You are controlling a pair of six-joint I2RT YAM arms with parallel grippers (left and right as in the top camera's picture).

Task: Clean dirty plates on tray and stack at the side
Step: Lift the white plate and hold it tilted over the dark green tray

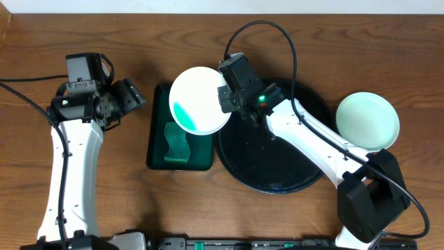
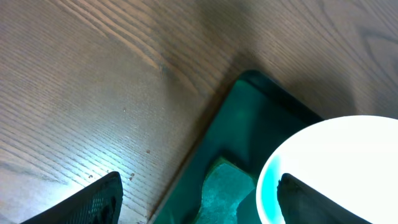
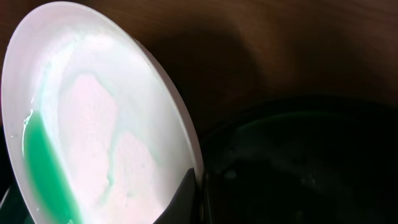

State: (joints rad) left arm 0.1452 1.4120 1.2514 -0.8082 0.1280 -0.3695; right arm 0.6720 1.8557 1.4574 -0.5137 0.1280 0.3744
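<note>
One smeared plate (image 1: pixel 200 99) is pinched in your right gripper (image 1: pixel 224 95) over the green tray (image 1: pixel 153 135); your spread left gripper (image 1: pixel 134 98) should fetch the sponge (image 1: pixel 176 144) next.

Your overhead view is evenly lit; the smeared plate (image 1: pixel 200 99) glares white in all 3 views, the black tray (image 1: pixel 257 163) barely glints, and the right wrist view is dim, soft.

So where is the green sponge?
Overhead, the sponge lies in the small green tray, left of the big black tray, partly under the smeared plate the right gripper holds.
</note>
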